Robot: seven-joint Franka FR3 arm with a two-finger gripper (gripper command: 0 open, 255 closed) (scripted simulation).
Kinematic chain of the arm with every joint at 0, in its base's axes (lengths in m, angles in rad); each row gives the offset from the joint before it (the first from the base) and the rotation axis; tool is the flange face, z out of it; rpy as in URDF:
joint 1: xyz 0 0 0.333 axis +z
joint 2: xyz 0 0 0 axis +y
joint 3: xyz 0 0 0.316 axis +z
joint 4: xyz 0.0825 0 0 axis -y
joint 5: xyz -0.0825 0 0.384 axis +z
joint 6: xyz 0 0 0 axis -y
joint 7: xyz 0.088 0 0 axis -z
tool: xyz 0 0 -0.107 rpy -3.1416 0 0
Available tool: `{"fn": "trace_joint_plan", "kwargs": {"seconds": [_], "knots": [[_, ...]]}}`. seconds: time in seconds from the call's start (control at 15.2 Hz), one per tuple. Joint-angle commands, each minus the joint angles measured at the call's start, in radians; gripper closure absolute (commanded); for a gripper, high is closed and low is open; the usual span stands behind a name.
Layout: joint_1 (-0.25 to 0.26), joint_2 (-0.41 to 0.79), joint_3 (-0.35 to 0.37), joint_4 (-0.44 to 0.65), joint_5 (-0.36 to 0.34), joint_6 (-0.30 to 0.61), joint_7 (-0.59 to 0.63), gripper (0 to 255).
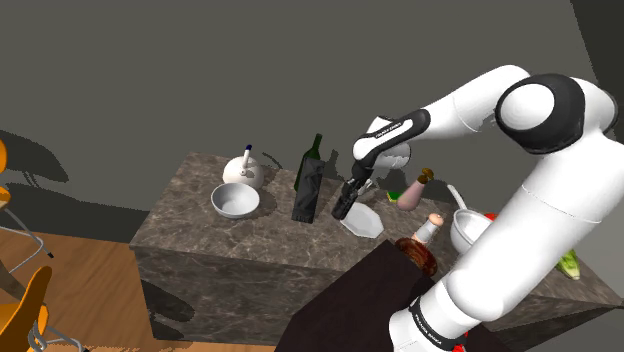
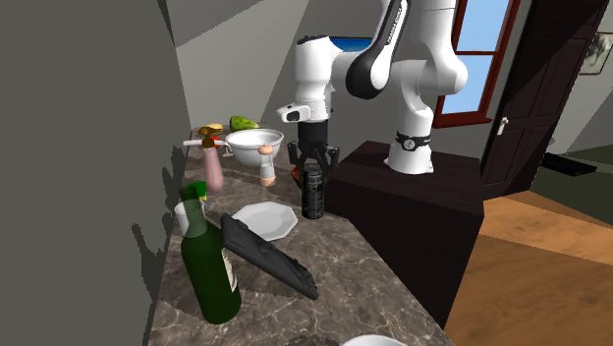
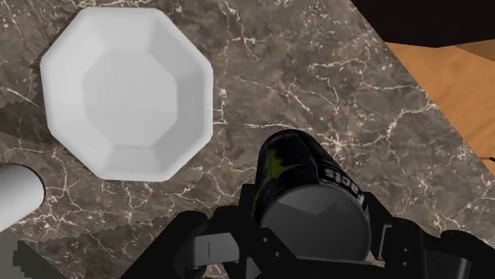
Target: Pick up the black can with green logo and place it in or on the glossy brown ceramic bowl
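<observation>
1. Black can [image 1: 344, 204] with a green mark, in the shoulder view: it is held above the marble counter [image 1: 200, 235], and the gripper [image 1: 352, 188] is down over its top. Just beside it, toward the stand, lies an octagonal white bowl [image 1: 363, 223]. A round white bowl [image 1: 235, 201] sits well apart to that view's left. A glossy brown bowl lies near the stand; I judge that one to be the target.
2. Second exterior view: the fingers flank the can's [image 2: 313, 192] upper end and look closed against its sides. Its foot seems to be well clear of the counter.
3. Wrist view: the can [image 3: 301, 170] is clasped between the fingers, with the octagonal white bowl [image 3: 127, 91] empty beside it. By my reading the grasp is made; carry and release remain.
</observation>
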Motion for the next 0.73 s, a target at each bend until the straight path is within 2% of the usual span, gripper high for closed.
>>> {"fn": "trace_joint_plan", "kwargs": {"seconds": [0.0,0.46,0.66], "knots": [[0.001,-0.028,-0.004,-0.001,-0.014,-0.026,0.009,255],[0.003,-0.101,-0.009,0.014,-0.047,-0.112,0.034,255],[-0.032,-0.176,-0.042,-0.061,-0.078,-0.110,-0.010,255]]}}
